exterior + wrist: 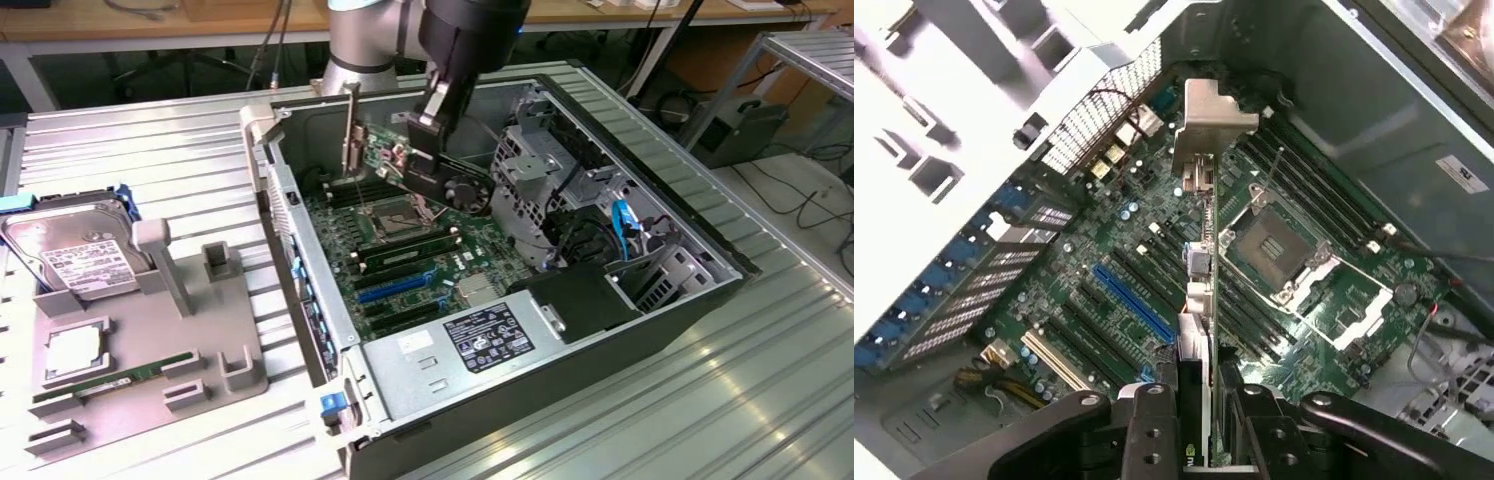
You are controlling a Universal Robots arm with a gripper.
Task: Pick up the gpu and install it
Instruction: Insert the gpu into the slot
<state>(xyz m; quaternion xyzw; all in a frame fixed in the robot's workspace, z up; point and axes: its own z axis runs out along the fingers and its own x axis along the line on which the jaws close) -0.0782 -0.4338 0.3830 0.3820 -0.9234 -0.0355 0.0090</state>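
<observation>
The exterior view looks down from high and to one side, across the ribbed metal counter [160, 160], taking in the whole open grey computer case [284, 190]. The wrist view sits close behind the black claw [1204, 400], facing down along the thin dark gpu [1197, 265] into the case. Both share the green motherboard [400, 285].

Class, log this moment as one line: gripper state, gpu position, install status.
gripper: shut on gpu | gpu: inside case, held tilted above motherboard | install: not yet done
</observation>
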